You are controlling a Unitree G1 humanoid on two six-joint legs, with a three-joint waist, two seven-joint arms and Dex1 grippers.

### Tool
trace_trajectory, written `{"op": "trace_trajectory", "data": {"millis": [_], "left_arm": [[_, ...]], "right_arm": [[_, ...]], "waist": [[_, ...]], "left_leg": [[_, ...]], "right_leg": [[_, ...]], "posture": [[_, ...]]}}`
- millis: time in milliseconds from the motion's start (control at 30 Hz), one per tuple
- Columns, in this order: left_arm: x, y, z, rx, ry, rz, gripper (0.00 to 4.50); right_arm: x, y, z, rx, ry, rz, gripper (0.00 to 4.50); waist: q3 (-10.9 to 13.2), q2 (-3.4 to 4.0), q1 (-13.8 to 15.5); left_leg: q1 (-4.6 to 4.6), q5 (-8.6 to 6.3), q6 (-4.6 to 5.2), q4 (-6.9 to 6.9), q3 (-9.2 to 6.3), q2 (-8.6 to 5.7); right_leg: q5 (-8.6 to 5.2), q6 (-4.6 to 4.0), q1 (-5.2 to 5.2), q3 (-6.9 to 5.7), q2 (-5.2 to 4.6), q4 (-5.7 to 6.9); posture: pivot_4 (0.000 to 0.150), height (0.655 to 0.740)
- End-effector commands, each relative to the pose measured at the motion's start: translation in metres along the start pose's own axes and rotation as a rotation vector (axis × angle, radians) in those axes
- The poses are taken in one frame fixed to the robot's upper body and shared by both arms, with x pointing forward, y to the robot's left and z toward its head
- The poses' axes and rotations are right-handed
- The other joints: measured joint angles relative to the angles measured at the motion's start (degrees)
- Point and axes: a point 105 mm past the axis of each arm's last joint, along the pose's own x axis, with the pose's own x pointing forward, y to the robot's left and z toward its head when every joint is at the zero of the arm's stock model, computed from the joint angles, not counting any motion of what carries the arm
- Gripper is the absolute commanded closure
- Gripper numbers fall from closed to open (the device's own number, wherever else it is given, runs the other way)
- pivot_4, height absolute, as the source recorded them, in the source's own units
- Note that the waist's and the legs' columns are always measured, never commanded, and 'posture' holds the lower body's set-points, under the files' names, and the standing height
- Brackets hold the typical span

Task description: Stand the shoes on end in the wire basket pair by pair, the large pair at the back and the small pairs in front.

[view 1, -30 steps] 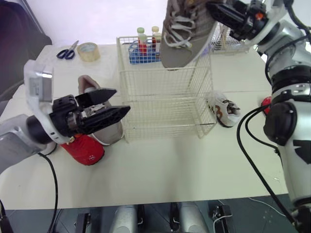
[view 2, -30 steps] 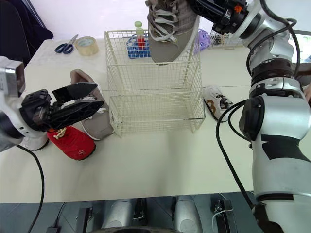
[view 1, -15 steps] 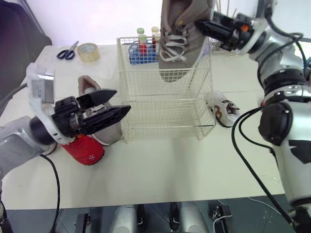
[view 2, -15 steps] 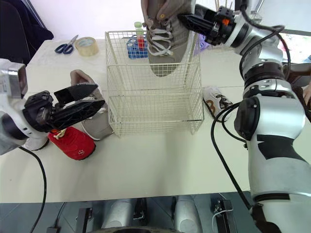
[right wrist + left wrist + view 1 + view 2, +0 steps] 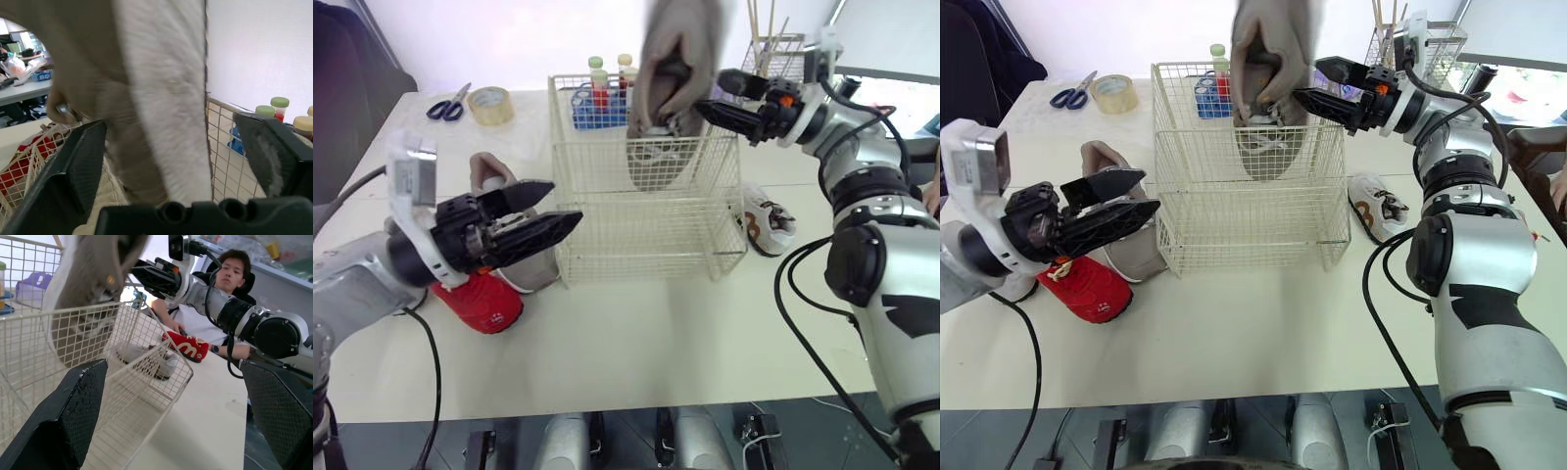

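A large grey lace-up shoe hangs blurred, toe down, with its lower part inside the white wire basket at the back. My right gripper is open just to the right of it, and the shoe is still between its fingers. The left gripper is open and holds nothing, left of the basket. Behind it lie the second grey shoe and a red shoe. A small white shoe lies right of the basket.
Scissors and a tape roll lie at the back left. A blue rack of bottles stands behind the basket. Another red shoe lies near a seated person beyond the table's right side.
My right gripper has opened and let go of the large grey shoe, which has turned toe down and dropped into the basket. The left gripper has stayed in place.
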Motion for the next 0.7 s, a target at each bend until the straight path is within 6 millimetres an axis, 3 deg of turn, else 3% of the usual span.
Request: {"op": "trace_trajectory", "data": {"millis": [33, 533, 700], "left_arm": [[0.003, -0.002, 0.005, 0.024, -0.025, -0.014, 0.0], [0.004, -0.001, 0.002, 0.026, -0.028, -0.006, 0.0], [0.002, -0.001, 0.001, 0.022, -0.029, 0.008, 0.0]], "right_arm": [[-0.002, -0.002, 0.015, -0.066, -0.012, -0.006, 0.11], [-0.012, -0.004, 0.041, -0.205, -0.04, -0.039, 0.11], [0.002, 0.02, 0.035, -0.245, -0.051, -0.034, 0.11]], "waist": [[0.0, 0.0, 0.05], [0.0, 0.0, 0.07], [-0.01, -0.02, 0.19]], "left_leg": [[0.0, 0.0, 0.0, 0.0, 0.0, 0.0], [0.0, 0.0, 0.0, 0.0, -0.01, 0.0], [0.0, 0.0, -0.01, 0.0, -0.06, 0.02]], "right_leg": [[0.0, 0.0, 0.0, 0.0, 0.0, 0.0], [0.0, 0.0, 0.0, 0.0, 0.0, 0.0], [0.0, 0.0, 0.01, 0.0, -0.01, 0.02]], "posture": [[0.15, 0.74], [0.15, 0.74], [0.15, 0.74]]}}
